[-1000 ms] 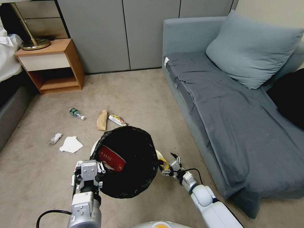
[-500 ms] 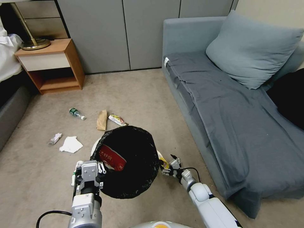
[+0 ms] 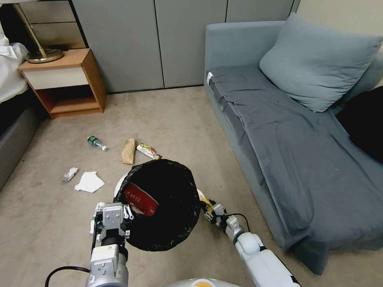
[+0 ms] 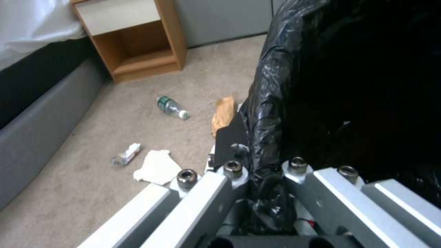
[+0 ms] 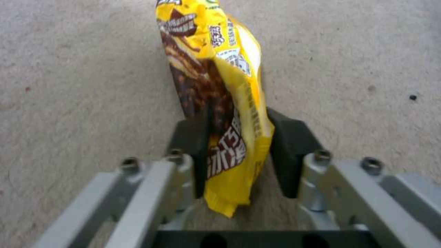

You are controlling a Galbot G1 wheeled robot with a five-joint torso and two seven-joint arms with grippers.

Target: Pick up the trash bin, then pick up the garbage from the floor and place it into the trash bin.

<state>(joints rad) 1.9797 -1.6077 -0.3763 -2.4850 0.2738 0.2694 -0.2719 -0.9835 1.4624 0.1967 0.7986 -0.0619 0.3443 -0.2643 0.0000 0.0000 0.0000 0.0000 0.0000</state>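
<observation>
Right gripper [image 5: 239, 151] pinches yellow wrapper [image 5: 216, 96], long axis pointing away from it.

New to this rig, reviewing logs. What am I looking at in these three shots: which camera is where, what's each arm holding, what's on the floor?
It is a wheeled robot with two arms. The wide shot is from its head, looking down at the carpet; the other two are from cameras on each wrist.

The left gripper is clamped on the rim of the trash bin, whose black liner fills the right half of the left wrist view; a red packet lies inside.

The right gripper, low beside the bin, has a yellow snack wrapper between its pads, though one pad looks slightly apart from it.

On the floor: a small bottle, a brown paper bag, another wrapper and white tissues.
</observation>
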